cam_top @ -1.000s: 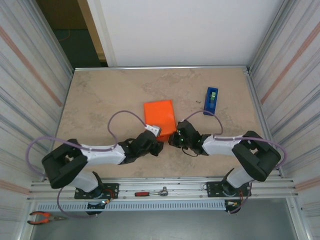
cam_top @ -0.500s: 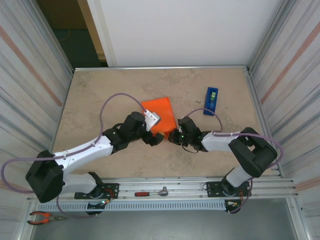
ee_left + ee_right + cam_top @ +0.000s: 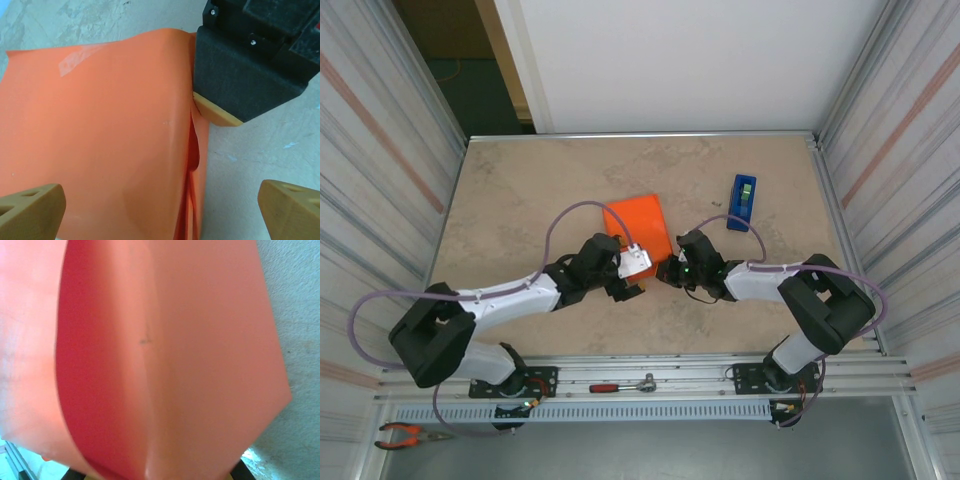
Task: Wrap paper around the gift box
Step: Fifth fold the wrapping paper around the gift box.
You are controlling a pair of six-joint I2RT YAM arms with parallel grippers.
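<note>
Mid-table, likely light squarish gift box in thin, floppy orange paper; left gripper spread, right gripper pressed together beside graspable loose fold.

Overhead view looks down; both wrist views close on paper.

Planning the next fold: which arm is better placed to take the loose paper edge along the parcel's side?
Left. The left gripper is open, straddling that paper edge; the right gripper is shut against the gift box's near corner, seemingly pinning it.
</note>
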